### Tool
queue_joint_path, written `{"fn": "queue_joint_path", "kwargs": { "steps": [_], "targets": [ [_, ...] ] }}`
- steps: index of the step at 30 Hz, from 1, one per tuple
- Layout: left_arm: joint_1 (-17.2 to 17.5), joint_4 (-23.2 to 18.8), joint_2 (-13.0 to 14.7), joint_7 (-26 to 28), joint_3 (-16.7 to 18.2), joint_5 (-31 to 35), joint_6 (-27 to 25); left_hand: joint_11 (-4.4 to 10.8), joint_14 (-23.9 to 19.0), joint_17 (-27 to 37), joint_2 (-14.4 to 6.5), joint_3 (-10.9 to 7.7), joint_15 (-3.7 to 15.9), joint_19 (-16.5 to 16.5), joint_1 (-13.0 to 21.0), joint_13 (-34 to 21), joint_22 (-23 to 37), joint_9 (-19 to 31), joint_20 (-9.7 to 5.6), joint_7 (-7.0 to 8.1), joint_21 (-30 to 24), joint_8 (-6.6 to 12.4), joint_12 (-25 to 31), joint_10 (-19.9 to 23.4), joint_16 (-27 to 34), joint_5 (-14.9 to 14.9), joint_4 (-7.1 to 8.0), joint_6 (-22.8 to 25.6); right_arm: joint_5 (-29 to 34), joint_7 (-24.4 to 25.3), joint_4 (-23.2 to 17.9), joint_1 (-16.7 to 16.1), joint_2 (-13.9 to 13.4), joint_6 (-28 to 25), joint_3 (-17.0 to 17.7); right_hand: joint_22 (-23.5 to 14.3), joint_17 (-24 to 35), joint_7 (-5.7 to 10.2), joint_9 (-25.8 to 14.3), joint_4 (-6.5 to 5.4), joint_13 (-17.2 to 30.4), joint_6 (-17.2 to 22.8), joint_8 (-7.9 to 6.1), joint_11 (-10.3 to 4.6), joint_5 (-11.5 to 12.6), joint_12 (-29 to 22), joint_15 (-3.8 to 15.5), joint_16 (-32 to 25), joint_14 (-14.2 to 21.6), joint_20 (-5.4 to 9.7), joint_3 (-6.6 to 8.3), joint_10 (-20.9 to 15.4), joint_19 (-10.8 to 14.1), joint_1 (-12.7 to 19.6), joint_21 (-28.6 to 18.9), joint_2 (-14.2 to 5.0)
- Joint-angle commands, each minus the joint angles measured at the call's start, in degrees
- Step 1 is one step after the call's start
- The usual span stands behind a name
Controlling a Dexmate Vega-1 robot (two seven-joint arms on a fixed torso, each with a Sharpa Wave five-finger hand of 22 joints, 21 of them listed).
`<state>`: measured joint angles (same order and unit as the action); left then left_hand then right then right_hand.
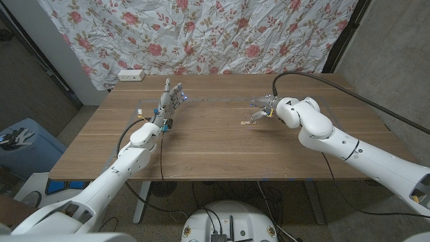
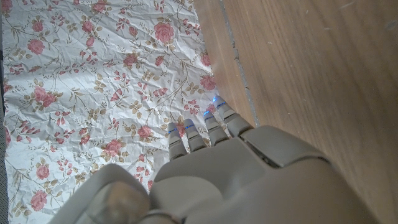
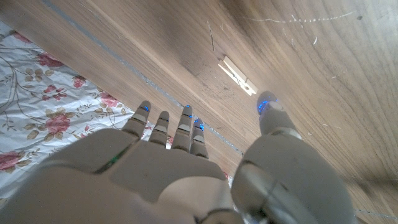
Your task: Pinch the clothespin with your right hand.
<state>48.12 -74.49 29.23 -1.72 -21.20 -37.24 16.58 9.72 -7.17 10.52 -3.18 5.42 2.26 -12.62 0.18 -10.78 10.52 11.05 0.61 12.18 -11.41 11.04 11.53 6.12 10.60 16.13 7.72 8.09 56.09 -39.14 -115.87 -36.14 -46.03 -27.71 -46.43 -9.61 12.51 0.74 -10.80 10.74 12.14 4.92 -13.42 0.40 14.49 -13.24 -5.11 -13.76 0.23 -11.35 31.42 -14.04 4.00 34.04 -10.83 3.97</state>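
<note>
A small pale wooden clothespin [image 1: 246, 123] lies on the wooden table [image 1: 215, 154] just left of my right hand [image 1: 263, 107]. In the right wrist view the clothespin [image 3: 237, 76] lies on the wood beyond my right hand [image 3: 186, 168], whose fingers are spread apart and hold nothing; the thumb tip [image 3: 267, 107] is close to the pin but apart from it. My left hand [image 1: 168, 99] stands upright at the table's far left with fingers extended and apart, empty. The left wrist view has my left hand [image 2: 217, 168] reaching toward the floral cloth.
A floral cloth [image 1: 201, 33] hangs behind the table. A white power strip [image 1: 130, 75] lies at the far left corner. A blue object [image 1: 23, 141] sits on the floor to the left. Cables run along both arms.
</note>
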Motion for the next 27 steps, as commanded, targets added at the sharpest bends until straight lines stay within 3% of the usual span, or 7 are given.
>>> {"fn": "queue_joint_path", "kwargs": {
  "steps": [1,15,27],
  "targets": [
    [0.0,0.0,0.0,0.0,0.0,0.0,0.0,0.44,-0.5,0.2,-0.3,-0.03,0.34,-0.3,0.0,-0.1,0.1,0.3,-0.06,0.50,-0.4,0.36,0.4,0.2,0.3,0.4,0.33,0.0,3.5,-2.9,3.4,1.2,2.7,0.4,-2.0,0.0,0.1,0.34,-0.2,0.04,0.3,0.4,-0.39,0.09,0.5,-0.4,0.05,-0.5,0.5,0.38,0.67,-0.7,0.9,0.9,-0.4,0.27],
    [0.0,0.0,0.0,0.0,0.0,0.0,0.0,0.42,-0.5,0.2,-0.3,-0.03,0.33,-0.4,0.0,-0.1,0.1,0.3,-0.08,0.50,-0.4,0.36,0.4,0.2,0.3,0.4,0.33,0.0,5.2,-2.0,6.1,0.8,4.2,0.0,-2.7,0.0,0.0,1.91,-0.3,-0.15,0.4,2.4,-0.99,-0.98,1.0,-0.7,1.15,-1.0,2.0,2.05,1.45,-2.7,2.0,4.2,-0.4,0.32],
    [0.0,0.0,0.0,0.0,0.0,0.0,0.0,0.47,-0.5,0.2,-0.3,-0.02,0.37,-0.4,0.0,-0.1,0.1,0.3,-0.06,0.50,-0.4,0.36,0.3,0.2,0.3,0.4,0.34,0.0,6.3,-1.7,7.8,0.9,5.4,-0.5,-3.5,-0.1,-0.1,3.10,-0.3,-0.49,0.4,3.9,-1.25,-3.13,1.0,-0.8,2.60,-1.4,3.2,3.57,1.76,-4.1,2.4,6.2,-0.3,-0.16]
  ]
}}
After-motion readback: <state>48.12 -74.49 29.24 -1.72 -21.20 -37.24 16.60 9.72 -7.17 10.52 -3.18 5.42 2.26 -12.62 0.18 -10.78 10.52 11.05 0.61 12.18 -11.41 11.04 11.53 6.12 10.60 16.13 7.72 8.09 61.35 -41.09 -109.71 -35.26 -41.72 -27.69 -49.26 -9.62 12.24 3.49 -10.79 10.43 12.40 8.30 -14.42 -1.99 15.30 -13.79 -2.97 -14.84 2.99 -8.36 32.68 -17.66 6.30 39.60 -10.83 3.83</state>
